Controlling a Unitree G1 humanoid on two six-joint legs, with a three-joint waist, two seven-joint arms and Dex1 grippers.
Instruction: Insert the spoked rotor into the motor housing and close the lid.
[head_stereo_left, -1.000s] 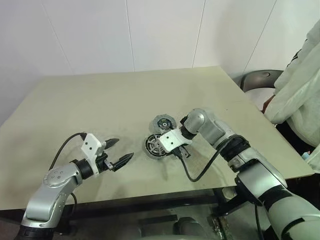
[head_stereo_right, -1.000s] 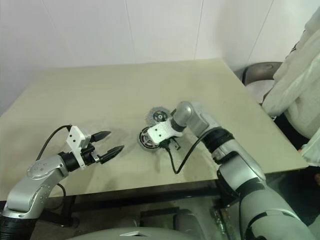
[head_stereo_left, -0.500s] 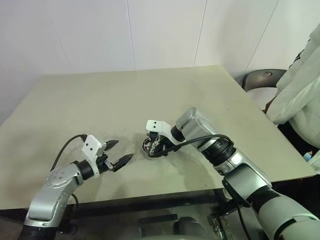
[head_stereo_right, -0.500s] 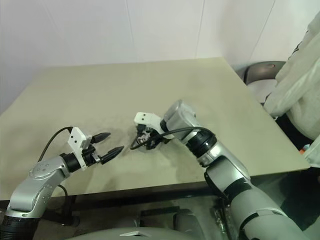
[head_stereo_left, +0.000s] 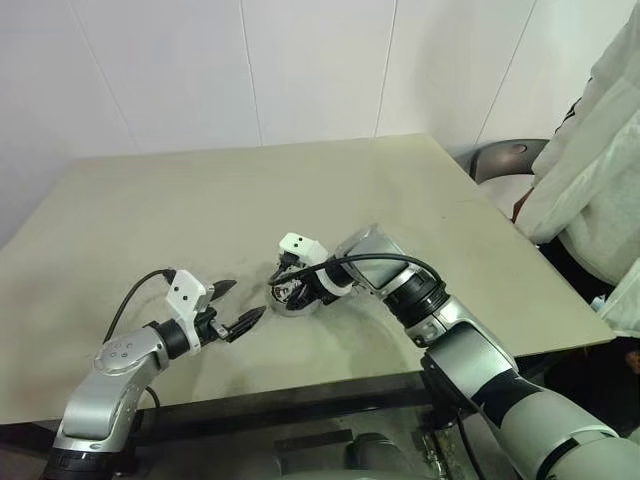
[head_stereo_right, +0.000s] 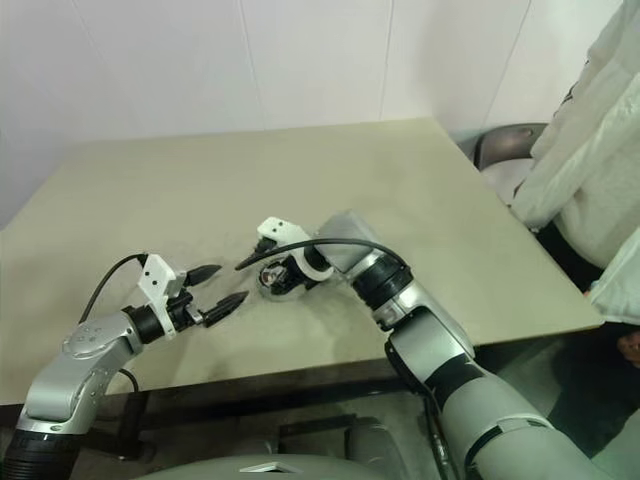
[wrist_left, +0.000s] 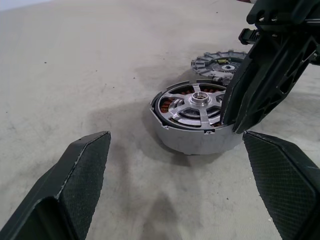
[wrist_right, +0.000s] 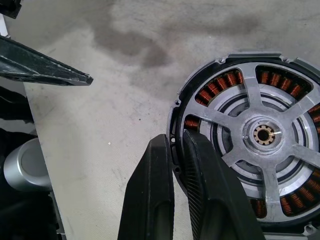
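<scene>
left gripper (head_stereo_left: 238, 310) hovers over the table (head_stereo_left: 150, 200), just left of the motor housing (wrist_left: 192, 122), fingers (wrist_left: 80, 170) spread wide, holding nothing, pointing at it. motor housing sits on the table near the front edge; spoked rotor (wrist_right: 260, 135) lies inside it, silver spokes over the copper windings, lid off. right gripper (wrist_right: 179, 150) comes down on the housing from its right, both fingers pressed together, tips clamped over the housing rim, one finger outside the wall, one on the inside. lid (wrist_left: 220, 64) lies flat on the table just right of the housing. person in a white top (head_stereo_left: 590, 180) stands well right of the housing, past the table edge.
</scene>
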